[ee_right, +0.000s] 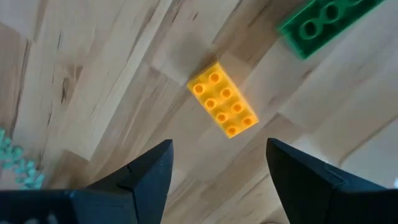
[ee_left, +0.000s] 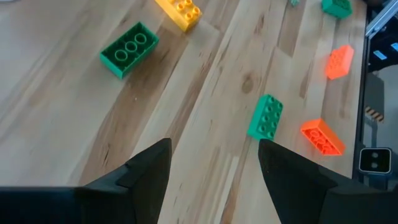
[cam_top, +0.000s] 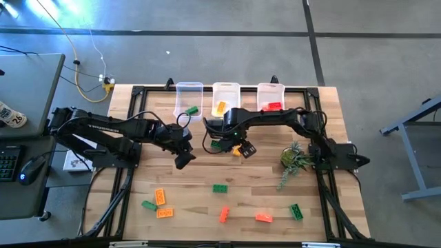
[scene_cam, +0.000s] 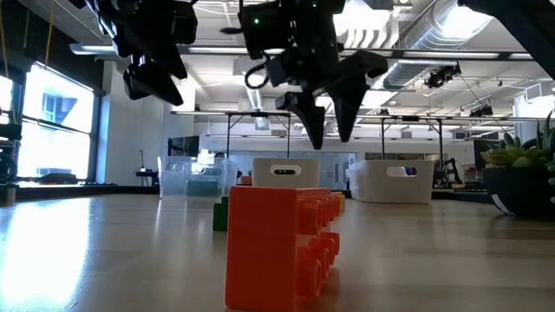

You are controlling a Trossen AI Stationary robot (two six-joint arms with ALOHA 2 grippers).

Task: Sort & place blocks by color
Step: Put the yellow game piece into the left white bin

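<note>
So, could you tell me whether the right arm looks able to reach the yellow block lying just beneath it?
Probably yes. The right end effector hangs open over the yellow block, which lies flat with bare wood around it; the green block nearby lies apart from it.

my table (cam_top: 179, 182) is pale wood planks in a black frame. along its far edge stand three clear bins (cam_top: 228, 94) in a row. near the right edge lies a small green plant (cam_top: 295, 160). toward the near edge loose blocks (cam_top: 220, 187) are scattered on the wood: two orange and a green near the left corner, a green mid-table, two red-orange and another green toward the right. near the middle, a yellow block (ee_right: 223, 108) lies beside a green block (ee_right: 323, 23).
</note>
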